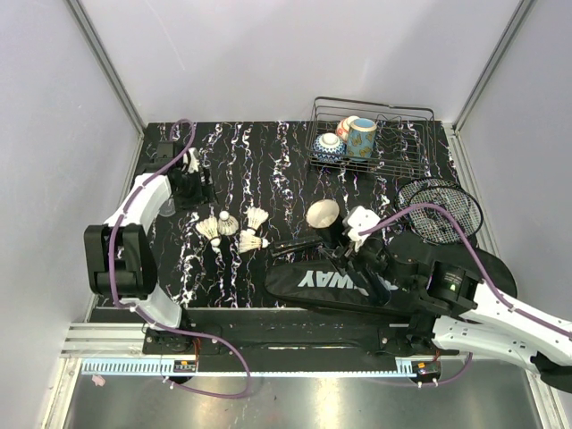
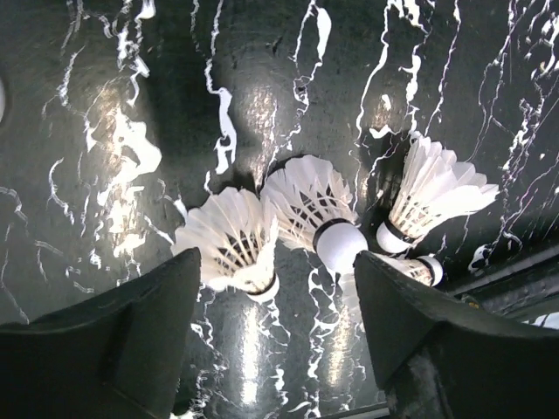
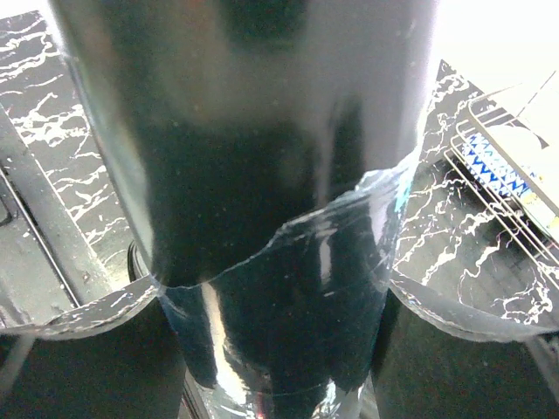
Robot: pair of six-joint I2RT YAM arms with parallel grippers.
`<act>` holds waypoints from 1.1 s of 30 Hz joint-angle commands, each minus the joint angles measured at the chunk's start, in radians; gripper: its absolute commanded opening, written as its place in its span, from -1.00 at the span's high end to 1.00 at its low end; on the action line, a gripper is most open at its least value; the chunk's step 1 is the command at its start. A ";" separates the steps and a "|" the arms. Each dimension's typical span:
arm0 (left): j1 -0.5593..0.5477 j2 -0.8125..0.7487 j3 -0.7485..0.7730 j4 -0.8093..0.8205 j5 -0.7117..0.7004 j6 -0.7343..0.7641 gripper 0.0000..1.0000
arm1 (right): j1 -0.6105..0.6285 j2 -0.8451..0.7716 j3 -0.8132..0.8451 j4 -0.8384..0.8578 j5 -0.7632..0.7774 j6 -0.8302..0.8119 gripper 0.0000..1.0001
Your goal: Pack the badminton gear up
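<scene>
- While the overhead view takes in the whole marbled black table point(image 1: 250, 152), the containers are easy to sort: a wire basket point(image 1: 393, 165) at the far right holds three painted cups point(image 1: 362, 137), all inside its rim.
- The tube point(image 1: 323, 214) stands tilted near the middle, its pale mouth turned up towards the camera. Whether anything is inside cannot be told. The right gripper point(image 1: 344, 241) is clamped round its upper part.
- The bag point(image 1: 304, 281) lies flat along the near edge under the right arm, with white letters showing. Its opening cannot be made out.
- The racket point(image 1: 440, 210) has its strung head on the table right of the tube, outside the bag. Its shaft is hidden by the arm.
- Four shuttlecocks point(image 1: 228, 223) sit loose on the table left of the tube, in no container, with the left gripper point(image 1: 201, 192) just beyond them.
- From the left wrist, the left gripper point(image 2: 275, 279) has its fingers point(image 2: 131, 340) spread wide with nothing between them. The shuttlecocks point(image 2: 314, 205) lie clustered just past the tips.
- From the right wrist, the dark tube point(image 3: 262, 175) fills the frame, and the right gripper point(image 3: 279, 297) grips it on both sides. The basket point(image 3: 472, 131) shows at the right edge with a blue-patterned cup point(image 3: 507, 170) in it.
</scene>
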 commanded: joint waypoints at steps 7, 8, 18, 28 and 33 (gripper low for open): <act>0.036 0.070 0.026 0.009 0.160 0.086 -0.02 | -0.001 -0.055 0.065 0.017 -0.041 0.010 0.14; 0.036 0.070 0.012 0.007 0.154 0.088 -0.01 | -0.001 -0.055 0.065 0.019 -0.041 0.010 0.14; 0.035 0.057 -0.054 0.030 0.107 0.112 0.16 | -0.001 -0.044 0.068 0.022 -0.051 0.007 0.14; 0.035 -0.008 -0.135 0.018 0.119 0.066 0.55 | -0.002 -0.053 0.071 0.017 -0.044 0.007 0.14; 0.035 -0.074 -0.139 -0.026 0.069 0.029 1.00 | -0.001 -0.030 0.080 0.016 -0.050 0.007 0.14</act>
